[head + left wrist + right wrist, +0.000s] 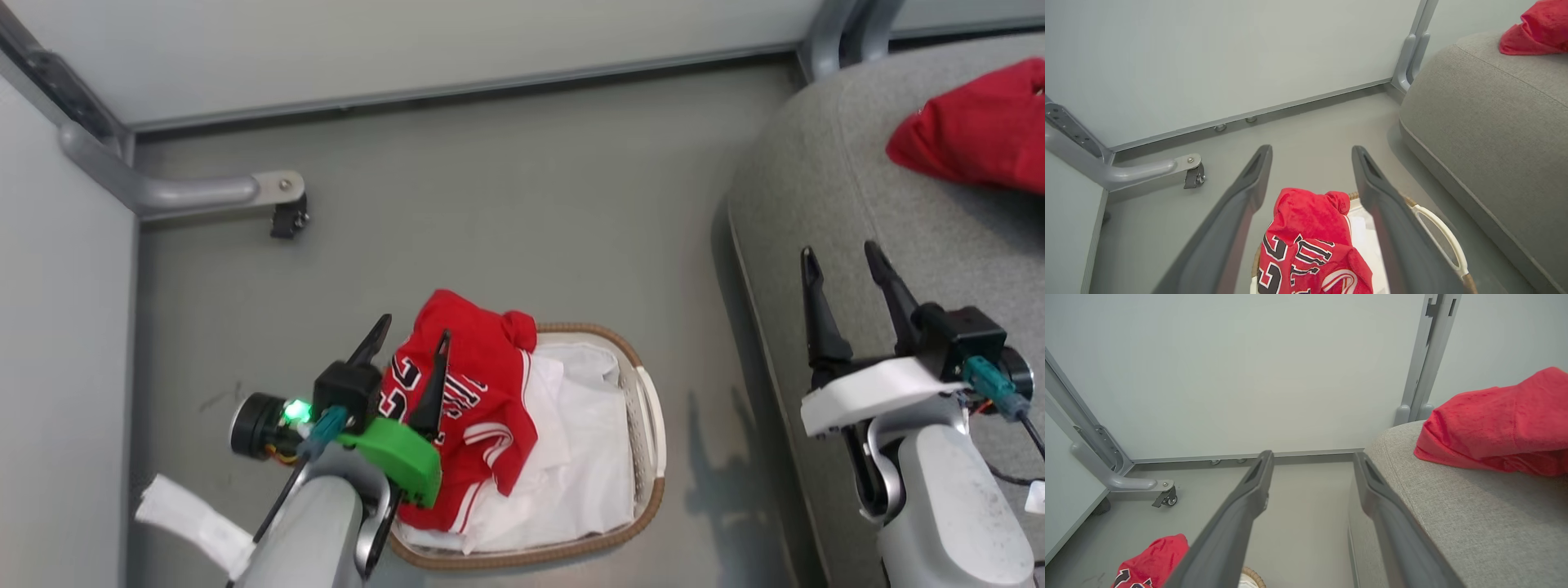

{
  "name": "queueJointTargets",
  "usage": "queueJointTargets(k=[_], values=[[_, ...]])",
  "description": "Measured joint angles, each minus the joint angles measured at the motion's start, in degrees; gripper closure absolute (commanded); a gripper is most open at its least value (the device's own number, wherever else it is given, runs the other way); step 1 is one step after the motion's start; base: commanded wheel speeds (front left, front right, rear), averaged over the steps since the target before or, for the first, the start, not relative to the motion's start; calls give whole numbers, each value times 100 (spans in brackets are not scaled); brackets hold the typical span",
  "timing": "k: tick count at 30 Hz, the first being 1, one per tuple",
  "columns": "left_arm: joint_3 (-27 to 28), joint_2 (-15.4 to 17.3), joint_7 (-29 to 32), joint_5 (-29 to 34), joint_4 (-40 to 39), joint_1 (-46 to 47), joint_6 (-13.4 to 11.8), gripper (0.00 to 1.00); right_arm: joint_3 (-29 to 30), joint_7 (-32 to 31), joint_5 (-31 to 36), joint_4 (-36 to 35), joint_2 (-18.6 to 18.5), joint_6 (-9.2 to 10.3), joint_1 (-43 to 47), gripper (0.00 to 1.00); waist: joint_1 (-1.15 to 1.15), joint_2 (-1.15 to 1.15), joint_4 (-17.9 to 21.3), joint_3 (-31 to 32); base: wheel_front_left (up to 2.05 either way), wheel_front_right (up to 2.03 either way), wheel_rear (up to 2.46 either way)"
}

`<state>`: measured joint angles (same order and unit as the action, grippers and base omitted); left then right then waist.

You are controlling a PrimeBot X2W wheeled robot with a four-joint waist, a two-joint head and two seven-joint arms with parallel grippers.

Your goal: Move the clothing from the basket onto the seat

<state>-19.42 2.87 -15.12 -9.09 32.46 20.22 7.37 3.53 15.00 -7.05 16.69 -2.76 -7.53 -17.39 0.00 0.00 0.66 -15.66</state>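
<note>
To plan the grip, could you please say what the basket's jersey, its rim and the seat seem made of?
Jersey: soft matte fabric, it drapes in folds. Rim: probably woven fibre, brown braided look. Seat: grey woven upholstery, visible weave.

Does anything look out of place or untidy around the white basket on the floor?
Yes. The red soft jersey with black-and-white lettering is heaped over one end of the small oval white plastic basket with brown woven rim, hiding the rim there. The white fabric liner is rumpled. Nothing looks damaged.
</note>
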Motion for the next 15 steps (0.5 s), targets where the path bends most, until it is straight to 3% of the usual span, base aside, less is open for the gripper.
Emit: queueJointTargets(k=[15], values=[[-1625, 164, 1, 121, 2568, 1918, 10, 0, -338, 1, -260, -468, -7, 0, -733, 0, 1, 0, 542, -1625, 0, 0, 0]])
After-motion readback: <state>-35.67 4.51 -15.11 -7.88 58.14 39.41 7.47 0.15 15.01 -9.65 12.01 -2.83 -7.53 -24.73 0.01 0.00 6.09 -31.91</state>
